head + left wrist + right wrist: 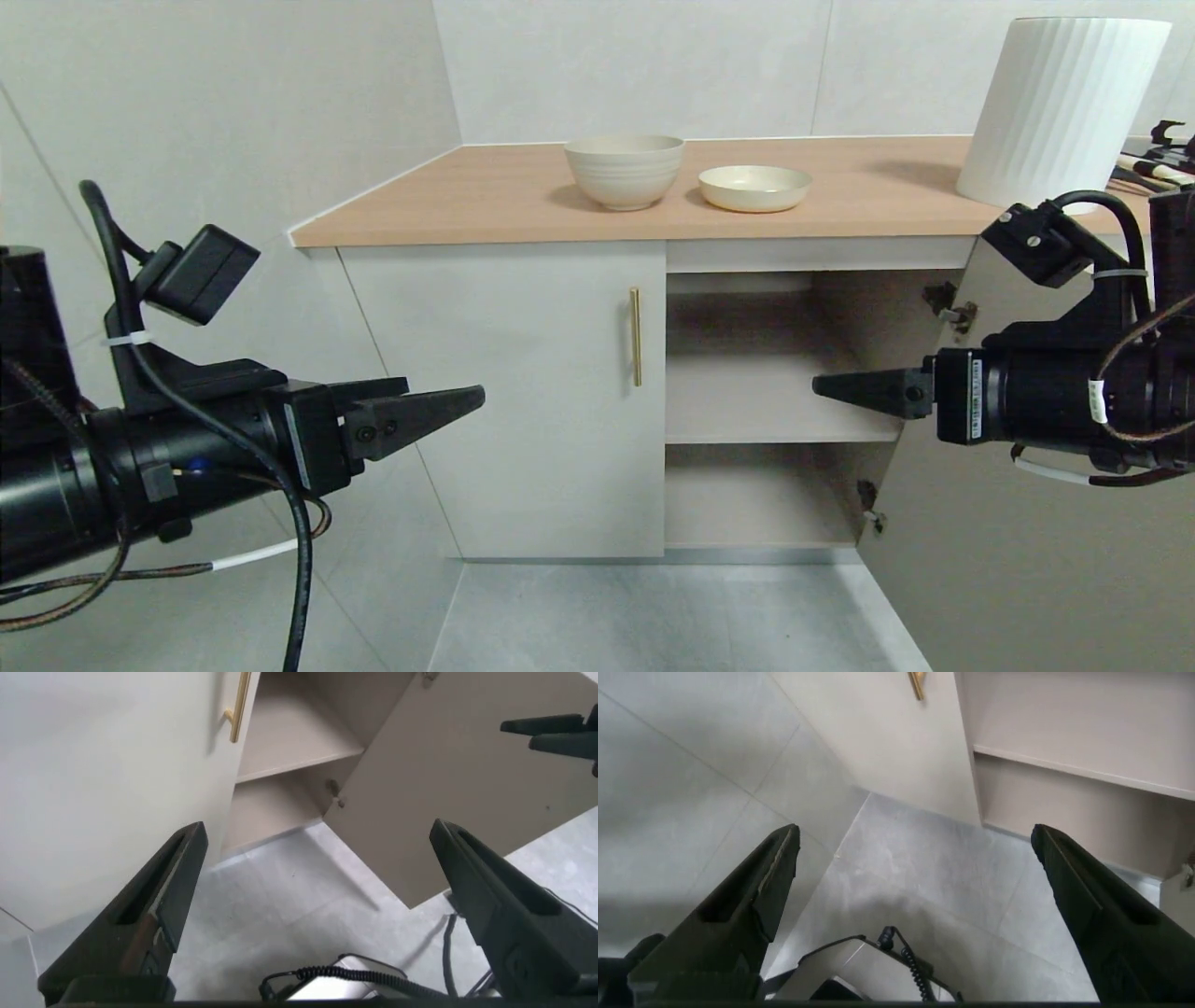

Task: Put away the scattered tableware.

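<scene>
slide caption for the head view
Bowl and shallow dish on the countertop above a cabinet with one door open

The wooden surface (467,201) bears a bowl (624,170), a shallow dish (754,187) just beside it, and a ribbed white cylinder (1060,107) well apart.

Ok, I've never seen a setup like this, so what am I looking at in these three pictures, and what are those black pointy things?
This is a two-armed robot on wheels. The wide picture comes from a camera on its head. The black pointed parts are its left claw and right claw, held out in front of a cupboard. The other two pictures come from a camera on each wrist, looking out between that claw's two fingers. Both claws are open and hold nothing. On the wooden counter a bowl and a shallow dish sit side by side, not touching. A tall white ribbed object stands farther right. Below, the right door is open, showing a shelf; the left door is closed.
</scene>
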You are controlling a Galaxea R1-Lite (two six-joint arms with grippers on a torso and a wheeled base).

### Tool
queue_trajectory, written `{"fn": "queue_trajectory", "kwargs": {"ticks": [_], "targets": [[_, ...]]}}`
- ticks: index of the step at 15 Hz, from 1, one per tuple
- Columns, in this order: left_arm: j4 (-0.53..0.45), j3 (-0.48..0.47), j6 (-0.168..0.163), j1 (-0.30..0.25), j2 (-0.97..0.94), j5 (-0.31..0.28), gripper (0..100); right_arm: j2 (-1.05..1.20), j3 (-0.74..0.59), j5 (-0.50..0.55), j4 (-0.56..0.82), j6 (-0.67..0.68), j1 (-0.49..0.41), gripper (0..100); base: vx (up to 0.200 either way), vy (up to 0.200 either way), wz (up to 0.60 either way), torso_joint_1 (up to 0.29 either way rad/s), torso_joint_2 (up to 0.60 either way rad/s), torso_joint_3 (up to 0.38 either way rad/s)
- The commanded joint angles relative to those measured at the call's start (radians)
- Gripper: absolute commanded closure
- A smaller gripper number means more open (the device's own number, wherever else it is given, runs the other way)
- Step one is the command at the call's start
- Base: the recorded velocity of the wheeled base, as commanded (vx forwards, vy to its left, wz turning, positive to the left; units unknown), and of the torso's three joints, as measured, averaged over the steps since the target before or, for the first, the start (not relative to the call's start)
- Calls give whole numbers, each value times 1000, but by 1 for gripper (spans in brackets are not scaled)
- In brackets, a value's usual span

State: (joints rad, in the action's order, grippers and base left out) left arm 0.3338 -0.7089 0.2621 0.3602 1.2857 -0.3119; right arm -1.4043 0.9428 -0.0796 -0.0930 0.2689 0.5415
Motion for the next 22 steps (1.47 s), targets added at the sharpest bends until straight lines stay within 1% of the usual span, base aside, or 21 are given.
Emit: {"fn": "queue_trajectory", "kwargs": {"ticks": [1,3,9,11,20,22], "targets": [[-1,-3,0,0,4,-1,0,2,-12,-2,-5,0,-3,0,200,0,0,2,2,7],[-1,-4,-1,0,7,-3,0,18,-33,-5,-11,-7,-3,0,200,0,0,2,2,-7],[-1,-6,0,0,14,-3,0,24,-44,-5,-13,-11,-3,0,200,0,0,6,2,3],[-1,-6,0,0,14,-3,0,25,-52,-5,-19,-43,-3,0,200,0,0,2,-2,5],[7,-4,0,0,20,-6,0,56,-68,-11,-25,-53,0,0,0,0,0,0,0,0],[7,-4,0,0,23,-6,0,56,-68,-11,-25,-53,0,0,0,0,0,46,-227,-198]]}}
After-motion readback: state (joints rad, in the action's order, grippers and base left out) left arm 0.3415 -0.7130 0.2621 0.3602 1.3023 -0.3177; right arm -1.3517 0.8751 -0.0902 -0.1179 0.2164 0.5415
